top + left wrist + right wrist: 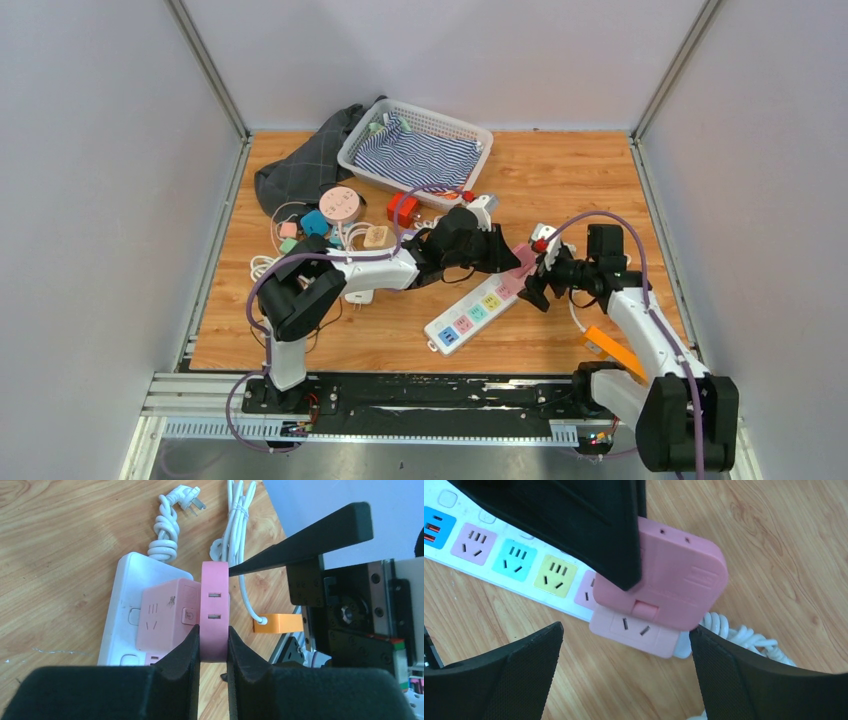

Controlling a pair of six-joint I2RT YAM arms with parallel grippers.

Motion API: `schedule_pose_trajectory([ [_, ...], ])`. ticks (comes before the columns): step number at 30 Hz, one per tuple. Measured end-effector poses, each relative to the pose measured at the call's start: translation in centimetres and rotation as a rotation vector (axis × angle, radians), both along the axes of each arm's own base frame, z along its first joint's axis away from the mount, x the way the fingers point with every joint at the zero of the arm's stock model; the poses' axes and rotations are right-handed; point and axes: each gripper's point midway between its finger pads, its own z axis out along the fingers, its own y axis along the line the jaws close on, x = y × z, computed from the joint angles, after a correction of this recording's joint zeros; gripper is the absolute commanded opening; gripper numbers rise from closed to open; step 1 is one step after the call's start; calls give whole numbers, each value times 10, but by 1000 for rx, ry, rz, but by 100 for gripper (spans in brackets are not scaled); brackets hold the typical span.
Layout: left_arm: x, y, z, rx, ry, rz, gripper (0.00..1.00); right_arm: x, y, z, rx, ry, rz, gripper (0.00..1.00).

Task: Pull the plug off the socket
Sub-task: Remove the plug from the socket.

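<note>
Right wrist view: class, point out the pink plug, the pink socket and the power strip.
pink plug (684,575): right wrist view, broad face.
pink socket (634,627): right wrist view, slotted face.
power strip (535,569): right wrist view, white body.

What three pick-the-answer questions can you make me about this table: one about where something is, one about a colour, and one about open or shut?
1. Where is the white basket?
A. at the far side of the table
B. at the near edge
C. hanging on the wall

2. What colour is the plug adapter that the left gripper holds?
A. green
B. pink
C. black

3. How do the jaws of the right gripper stand?
A. shut on a cord
B. shut on the adapter
C. wide open

Answers: 1 A, it sits near the back wall; 2 B, pink shows between the left jaws; 3 C, a broad gap parts them.
</note>
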Motion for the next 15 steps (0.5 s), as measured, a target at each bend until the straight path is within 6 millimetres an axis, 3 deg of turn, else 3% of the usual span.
schedule_pose_trajectory([
  [15, -3, -4, 0, -17, 28, -12, 0, 15, 7, -25, -107, -13, 49, 77],
])
